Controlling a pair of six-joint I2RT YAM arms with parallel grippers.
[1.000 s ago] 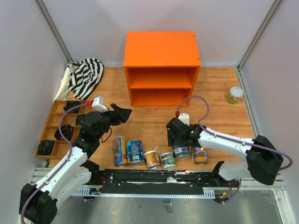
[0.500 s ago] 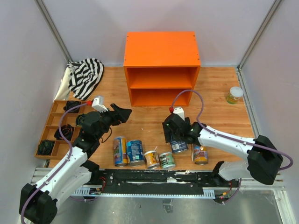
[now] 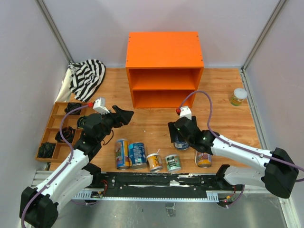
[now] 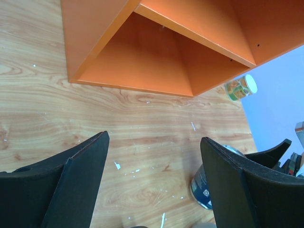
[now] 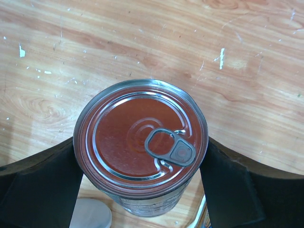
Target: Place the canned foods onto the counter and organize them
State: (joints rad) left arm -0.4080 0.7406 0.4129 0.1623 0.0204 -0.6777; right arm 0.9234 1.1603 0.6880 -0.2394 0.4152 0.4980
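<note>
Top view: can (image 3: 182,144) mostly under R gripper (image 3: 179,137), label unreadable. 2nd can (image 3: 204,160) partly behind R arm (image 3: 237,149). Tray (image 3: 47,129) contents too small to ID. L wrist: counter (image 4: 142,52) cut by top edge. R wrist: can's label out of sight; fingers (image 5: 33,190) cut at bottom edge.

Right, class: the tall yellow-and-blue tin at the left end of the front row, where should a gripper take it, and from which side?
Grip the tall yellow-and-blue tin across its upper wall, coming down from above. It lies on its side, and the wide blue-labelled tin crowds one side, but the fingers probably fit best on its left and right sides.
</note>
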